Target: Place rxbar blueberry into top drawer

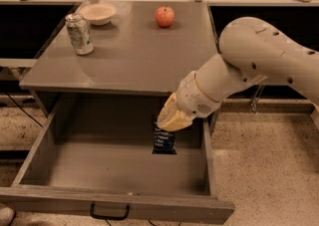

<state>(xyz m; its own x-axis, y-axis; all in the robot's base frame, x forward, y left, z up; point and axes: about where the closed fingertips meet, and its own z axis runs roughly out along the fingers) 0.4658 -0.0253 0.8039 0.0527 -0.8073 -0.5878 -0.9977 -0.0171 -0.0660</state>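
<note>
The top drawer (99,168) stands pulled fully open under the grey table, its black loop handle (109,214) at the front panel's centre. My gripper (168,119), with cream fingers, hangs over the drawer's right rear part, just under the table's front edge. It is shut on the rxbar blueberry (164,141), a dark wrapper with pale text that hangs downward from the fingers, its lower end at or just above the drawer floor. My white arm reaches in from the right.
On the grey table top (134,56) stand a soda can (79,33) at the left, a white bowl (98,13) behind it and a red apple (164,16) at the back centre. Speckled floor (264,170) lies to the right of the drawer.
</note>
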